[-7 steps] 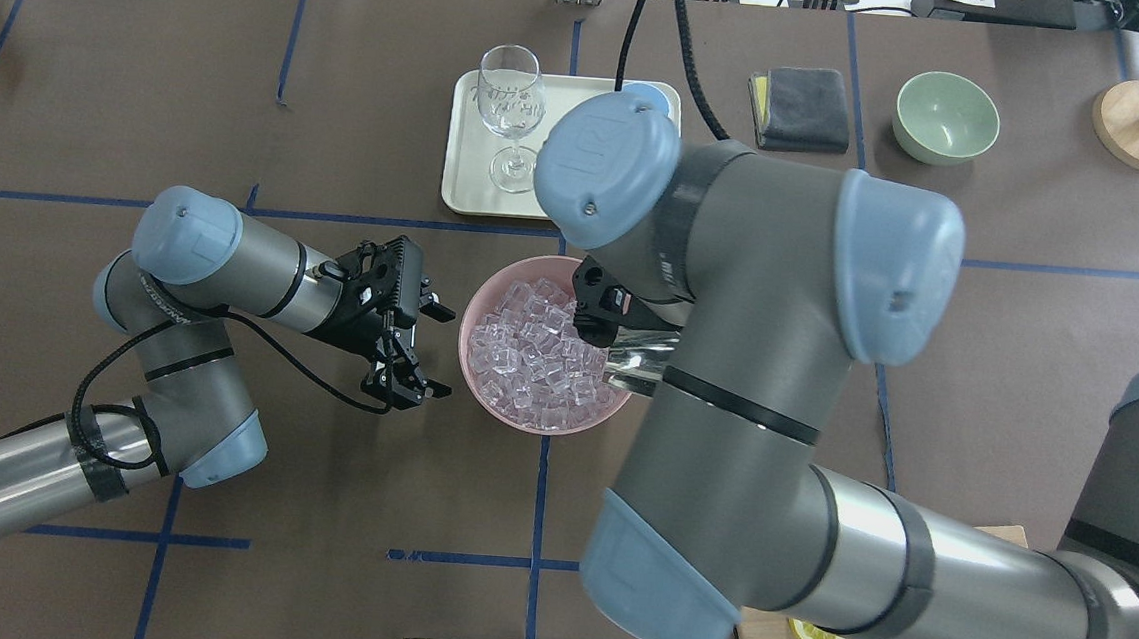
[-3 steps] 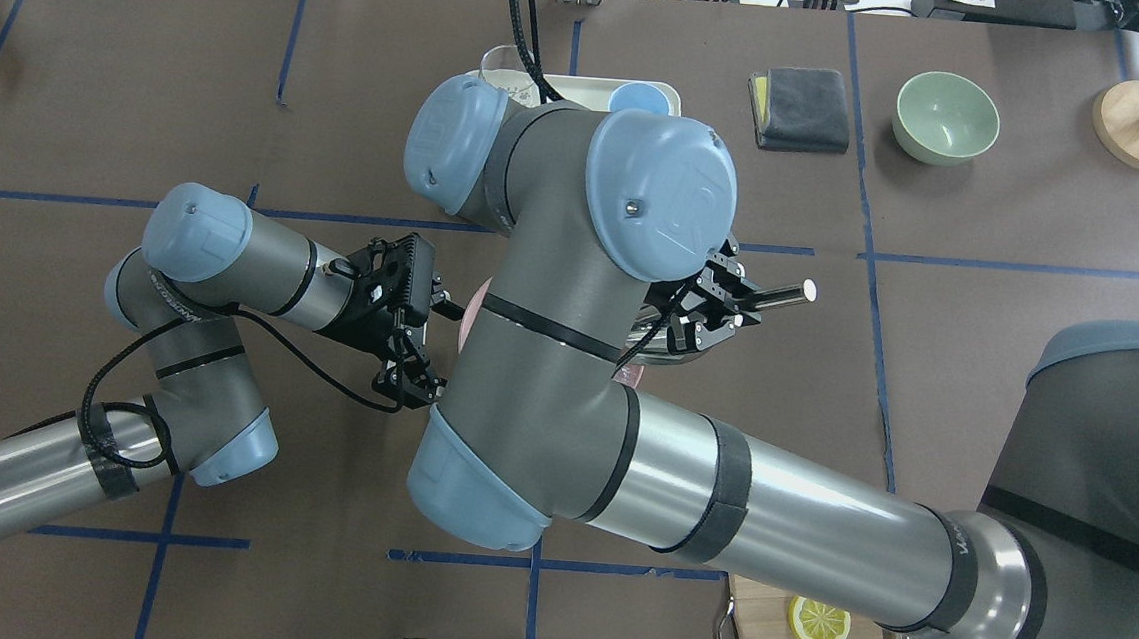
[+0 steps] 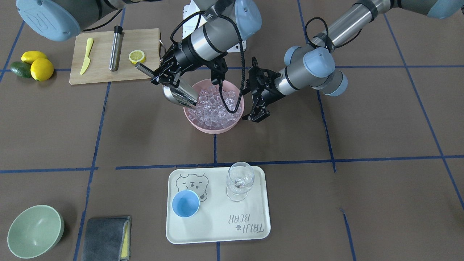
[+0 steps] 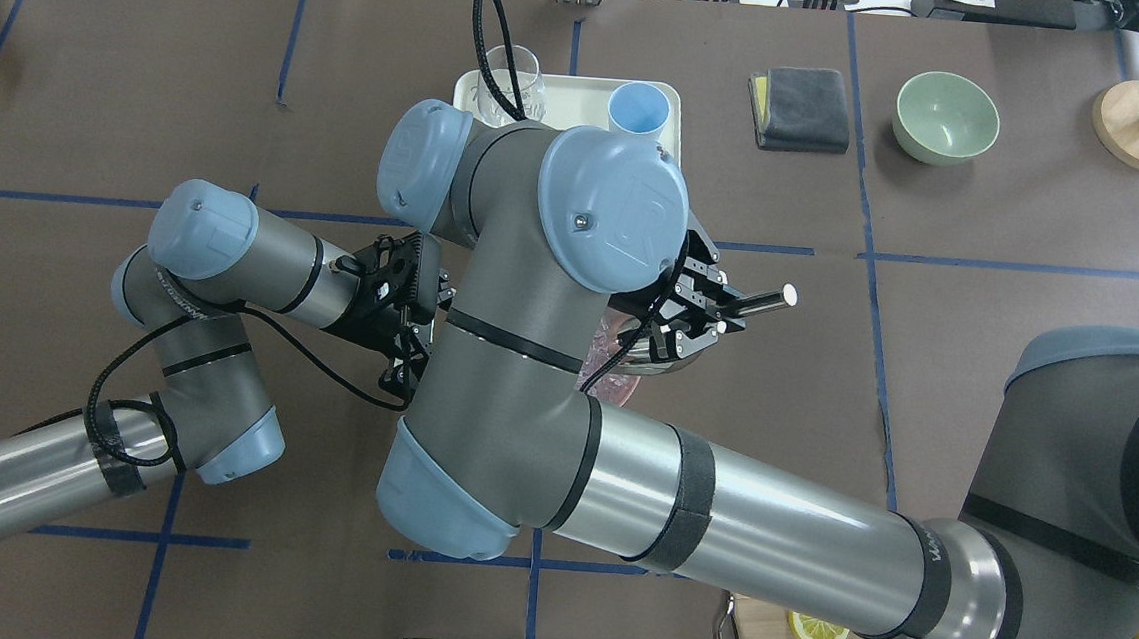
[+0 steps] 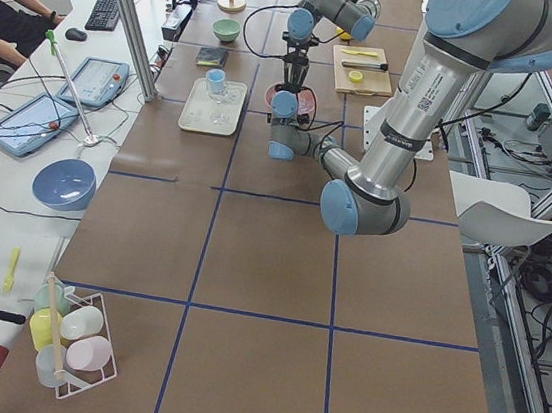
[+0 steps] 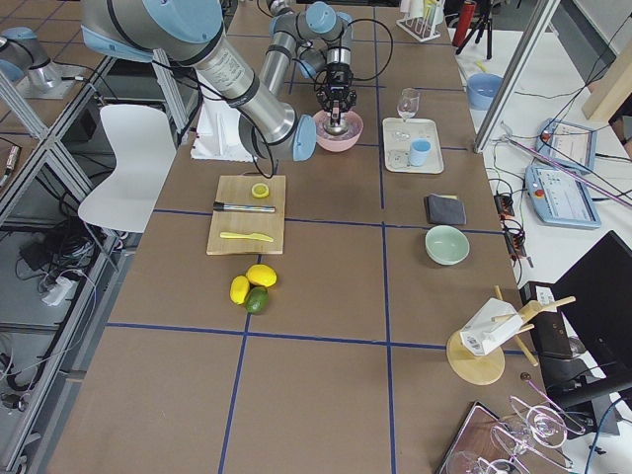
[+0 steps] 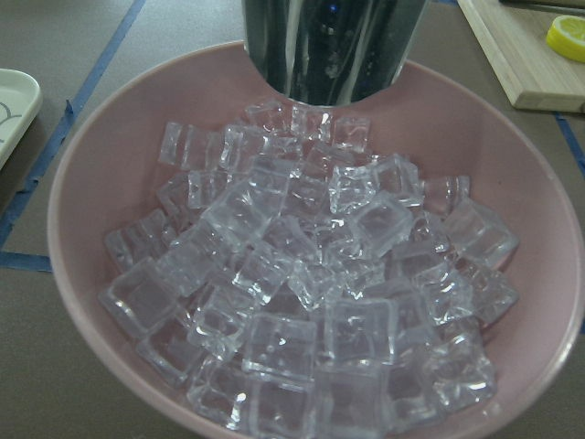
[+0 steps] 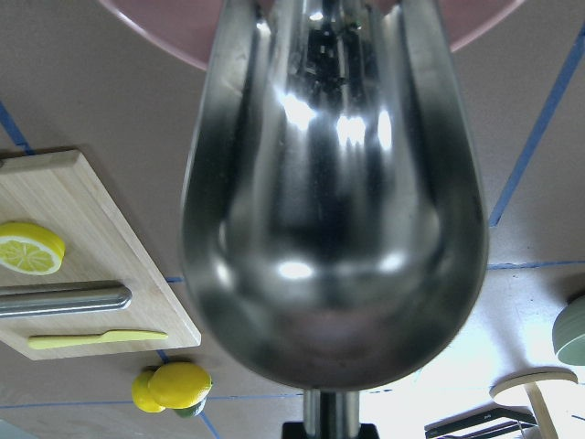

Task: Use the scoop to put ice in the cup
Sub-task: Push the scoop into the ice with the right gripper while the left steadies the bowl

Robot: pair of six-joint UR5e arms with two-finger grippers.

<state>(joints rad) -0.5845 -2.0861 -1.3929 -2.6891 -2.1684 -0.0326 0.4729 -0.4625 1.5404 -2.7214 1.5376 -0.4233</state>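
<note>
Centrally, the right gripper (image 3: 165, 74) has its two fingers clamped on the short round handle of the scoop (image 3: 179, 95). The handle's free end sticks out past the fingers, toward the robot's right. The shiny scoop tilts down, with its mouth over the rim of a pink bowl (image 3: 214, 128) on the side nearer the robot's right. Its lip sits at the ice (image 3: 214, 107), but contact is hard to judge, since the arm hides it from overhead.

The left gripper (image 3: 250, 105) hangs just beside the bowl's outer wall on the opposite side. Its fingers are spread wide and hold nothing. Its wrist camera looks straight into the heap of clear cubes.

The table (image 3: 362, 199) is brown and crossed by blue tape lines (image 3: 290, 161). The light-blue cup (image 3: 185, 203) stands upright on a cream tray (image 3: 232, 228), toward the robot's right. A wine glass (image 3: 239, 179) stands near it on the same tray. Tray and bowl are well apart, with brown surface and one tape line between them.

A cutting board (image 3: 101, 76) lies near the robot's base, beside the scoop handle. It carries a lemon slice (image 3: 137, 56), a steel tube (image 3: 116, 52) and a yellow knife (image 3: 86, 56). A green bowl (image 3: 34, 230) and a grey cloth (image 3: 105, 237) sit at the operators' edge.
</note>
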